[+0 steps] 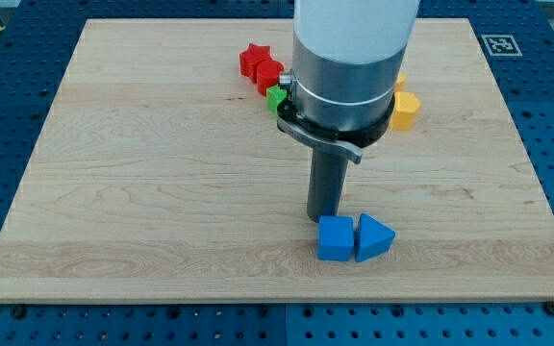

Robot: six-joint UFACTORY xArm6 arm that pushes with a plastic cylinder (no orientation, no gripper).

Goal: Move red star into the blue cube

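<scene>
A red star [254, 61] lies near the view's top centre, touching a second red block [269, 76] just to its lower right. The blue cube [335, 238] sits low in the view, right of centre, with a blue triangular block [373, 237] touching its right side. My tip [326, 217] stands just above the blue cube's top edge, close to or touching it, and far below the red star.
A green block [276, 98] peeks out beside the arm's body, below the red blocks. A yellow block [405, 111] and another yellow-orange piece [399, 83] show at the arm's right. The arm's wide body hides part of the board's top centre.
</scene>
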